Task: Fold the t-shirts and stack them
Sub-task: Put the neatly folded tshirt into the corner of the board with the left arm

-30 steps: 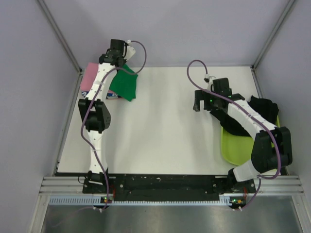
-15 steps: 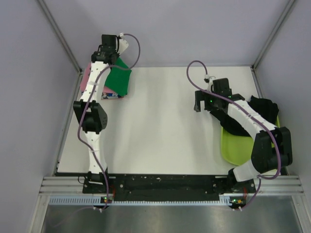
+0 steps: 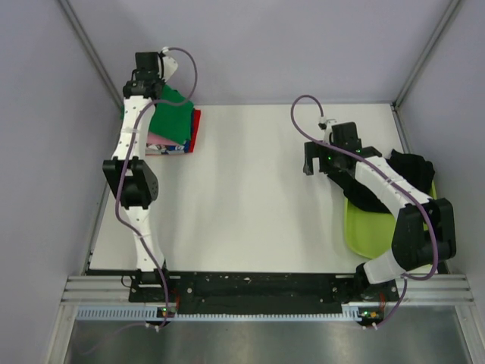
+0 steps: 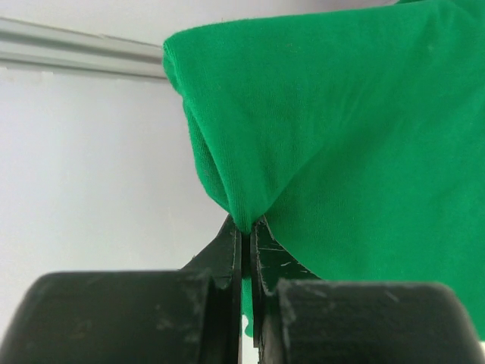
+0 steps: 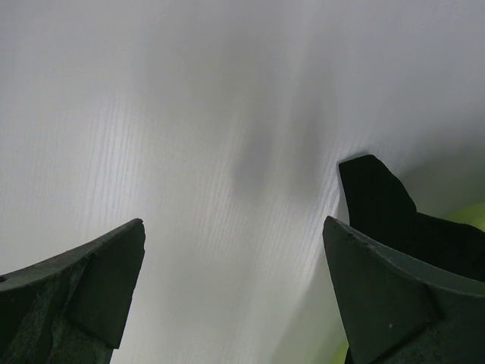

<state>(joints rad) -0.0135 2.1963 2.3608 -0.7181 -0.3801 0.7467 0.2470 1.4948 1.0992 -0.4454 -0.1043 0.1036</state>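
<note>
My left gripper [image 3: 146,80] is shut on the folded edge of the bright green t-shirt [image 3: 173,121], which hangs over the stack of folded pink, red and blue-white tees [image 3: 176,144] at the table's back left. In the left wrist view the green cloth [image 4: 348,144] is pinched between the closed fingers [image 4: 229,250]. My right gripper [image 3: 316,159] is open and empty above the white table, right of centre. The black t-shirt [image 3: 413,176] lies over the lime-green tub behind the right arm; a corner of it shows in the right wrist view [image 5: 375,193].
The lime-green plastic tub [image 3: 364,231] sits at the table's right side under the right arm. Grey walls with metal rails [image 3: 91,53] close in the back and sides. The table [image 3: 250,197] is white.
My left gripper has swung left and back with the green t-shirt, carrying it from beside the stack to over it. The right arm has not moved.
</note>
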